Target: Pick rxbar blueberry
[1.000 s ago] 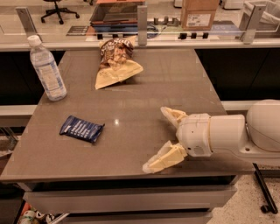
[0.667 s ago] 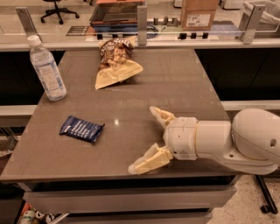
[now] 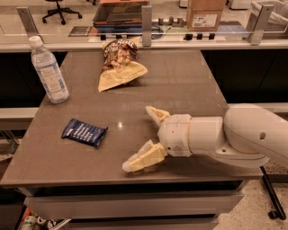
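The rxbar blueberry (image 3: 84, 132) is a small flat dark navy wrapper with white lettering, lying flat near the table's left front. My gripper (image 3: 137, 138) reaches in from the right, low over the table's front middle, with its two cream fingers spread wide open and empty. The bar lies to the left of the fingertips, apart from them by roughly a hand's width.
A clear water bottle (image 3: 47, 70) stands upright at the table's left edge. A tan-and-brown snack bag (image 3: 119, 63) lies at the back middle. The grey table (image 3: 180, 85) ends close in front. A counter with posts and a cardboard box (image 3: 204, 13) runs behind.
My gripper has moved left across the table toward the bar, staying open. The bar, bottle and bag have not moved.
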{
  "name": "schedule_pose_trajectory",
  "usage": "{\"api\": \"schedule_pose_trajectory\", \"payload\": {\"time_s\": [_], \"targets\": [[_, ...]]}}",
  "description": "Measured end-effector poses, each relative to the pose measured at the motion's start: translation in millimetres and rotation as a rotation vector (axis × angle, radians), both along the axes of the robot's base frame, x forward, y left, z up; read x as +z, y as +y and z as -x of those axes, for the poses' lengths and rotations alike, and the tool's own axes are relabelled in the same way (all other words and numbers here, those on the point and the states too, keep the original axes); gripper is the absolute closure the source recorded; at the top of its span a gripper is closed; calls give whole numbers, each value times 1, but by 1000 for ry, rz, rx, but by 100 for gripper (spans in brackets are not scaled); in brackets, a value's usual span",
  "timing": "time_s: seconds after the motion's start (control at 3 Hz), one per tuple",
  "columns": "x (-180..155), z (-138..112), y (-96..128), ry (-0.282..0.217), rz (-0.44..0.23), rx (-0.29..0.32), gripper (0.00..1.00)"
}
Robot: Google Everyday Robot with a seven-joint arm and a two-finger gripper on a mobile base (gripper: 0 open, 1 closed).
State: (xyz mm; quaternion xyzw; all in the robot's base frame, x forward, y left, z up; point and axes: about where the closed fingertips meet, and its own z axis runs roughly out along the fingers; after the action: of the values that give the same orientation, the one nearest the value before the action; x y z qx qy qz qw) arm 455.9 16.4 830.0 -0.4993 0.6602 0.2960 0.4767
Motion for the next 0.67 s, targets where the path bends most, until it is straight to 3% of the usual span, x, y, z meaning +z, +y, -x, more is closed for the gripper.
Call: {"api": "schedule_pose_trajectory", "payload": {"time_s": [0.67], "targets": [[-22,-5,56,47,-75,53,0]]}}
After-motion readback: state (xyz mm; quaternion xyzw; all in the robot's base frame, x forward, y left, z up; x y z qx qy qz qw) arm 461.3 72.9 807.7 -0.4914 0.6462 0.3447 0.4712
